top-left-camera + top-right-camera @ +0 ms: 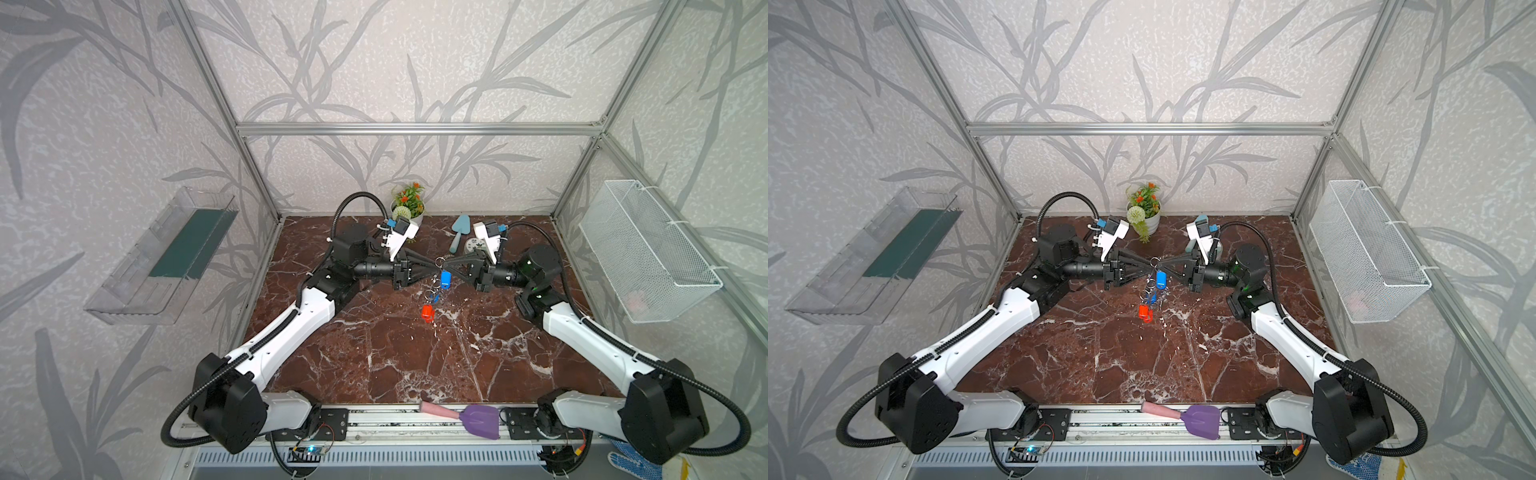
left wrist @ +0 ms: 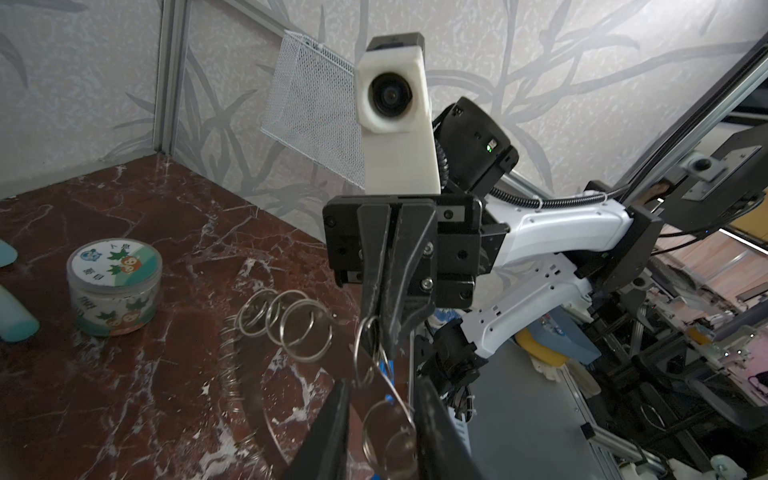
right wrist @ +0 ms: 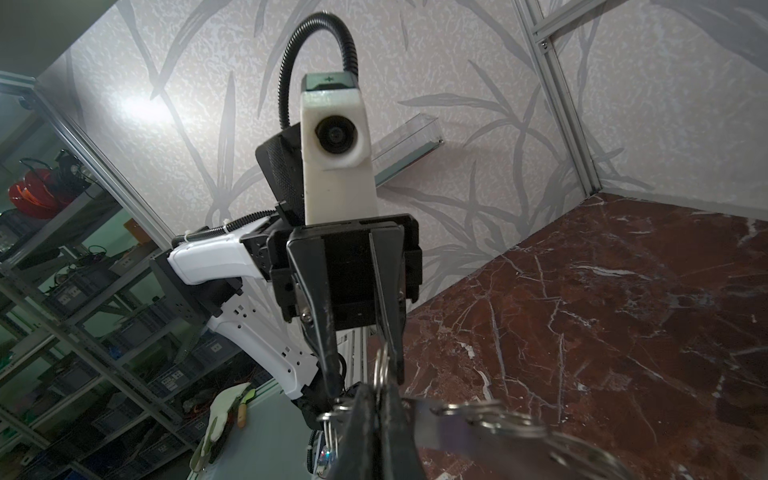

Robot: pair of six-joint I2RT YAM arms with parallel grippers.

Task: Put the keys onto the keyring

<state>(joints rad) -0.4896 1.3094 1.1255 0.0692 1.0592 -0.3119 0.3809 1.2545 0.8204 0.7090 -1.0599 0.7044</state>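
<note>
In both top views my two grippers meet tip to tip above the middle of the marble table. The right gripper (image 1: 447,263) (image 3: 379,399) is shut on a silver split ring of the keyring (image 3: 449,428), whose grey plate (image 2: 257,407) hangs beside it, edged with wire rings. The left gripper (image 1: 434,268) (image 2: 384,419) is open, its fingers (image 2: 332,432) either side of dangling split rings. The keys hang below the tips: a blue one (image 1: 445,280) (image 1: 1160,278), a second blue one (image 1: 435,297) and an orange-red one (image 1: 427,312) (image 1: 1145,312).
A potted plant (image 1: 409,208) stands at the back, with a teal trowel (image 1: 459,230) and a round tin (image 2: 114,286) near the right arm. A purple scoop (image 1: 478,419) lies on the front rail. A wire basket (image 1: 648,249) and a clear shelf (image 1: 166,257) hang on the side walls.
</note>
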